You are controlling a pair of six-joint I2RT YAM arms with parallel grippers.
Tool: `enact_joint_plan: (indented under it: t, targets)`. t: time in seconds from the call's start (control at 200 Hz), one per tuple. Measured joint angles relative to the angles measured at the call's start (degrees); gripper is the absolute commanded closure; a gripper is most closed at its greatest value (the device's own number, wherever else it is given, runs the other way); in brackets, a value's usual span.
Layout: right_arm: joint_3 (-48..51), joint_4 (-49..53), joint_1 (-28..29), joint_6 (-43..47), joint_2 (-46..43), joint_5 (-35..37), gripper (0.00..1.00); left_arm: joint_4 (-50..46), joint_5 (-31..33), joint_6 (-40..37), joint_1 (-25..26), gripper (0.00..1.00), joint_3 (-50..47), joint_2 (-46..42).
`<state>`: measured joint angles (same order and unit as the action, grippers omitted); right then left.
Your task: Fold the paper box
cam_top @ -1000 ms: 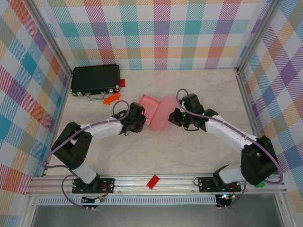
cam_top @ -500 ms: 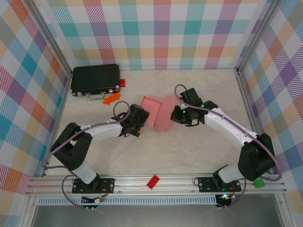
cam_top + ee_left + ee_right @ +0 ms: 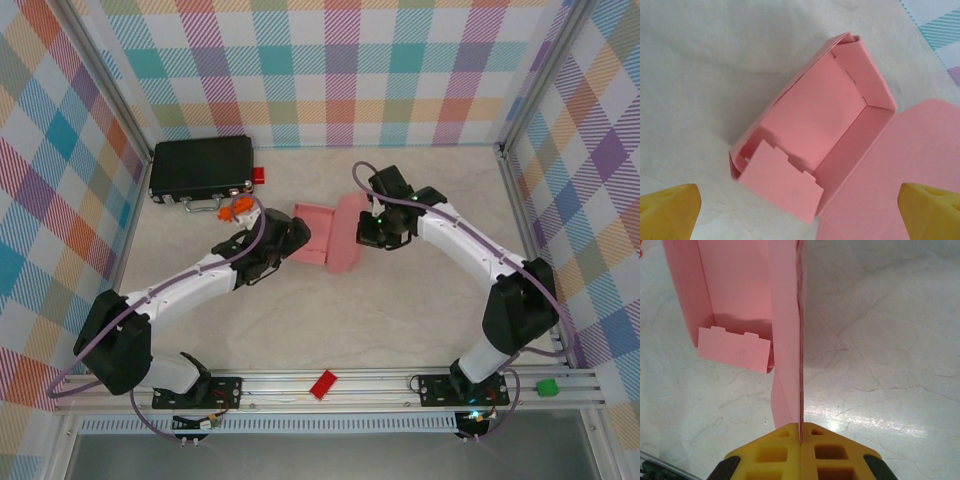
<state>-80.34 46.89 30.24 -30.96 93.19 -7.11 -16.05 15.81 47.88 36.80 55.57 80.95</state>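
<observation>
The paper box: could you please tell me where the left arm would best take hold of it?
Probably its loose notched end flap, from above, with one of the open left fingers inside the box and one outside. That flap sticks up thin and free, while the right fingers pinch the lid edge-on.

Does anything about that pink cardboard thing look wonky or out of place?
Yes. The pale-pink thin-card paper box is only half formed: its notched end flap stands loose at the open end, not tucked in, and the right fingers pinch the edge of its wide lid flap.
</observation>
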Motion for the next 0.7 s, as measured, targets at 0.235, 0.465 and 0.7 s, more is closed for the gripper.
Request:
enact_joint_plan:
  t: [0.235, 0.465, 0.7]
  targets:
    - [-5.81, 5.07, -1.40, 5.55, 4.42, -0.59, 0.94, -1.84, -4.90, -18.80, -5.44, 0.14, 6.23, 9.22]
    - [-12.15, 9.73, -2.12, 10.23, 8.74, -1.14, 0.94, -2.14, -12.09, -25.09, -11.15, 0.17, 9.25, 16.50]
    - [-17.03, 12.55, -2.45, 12.72, 12.28, -1.25, 0.90, -0.52, -20.26, -26.62, -11.39, 0.29, 10.25, 19.47]
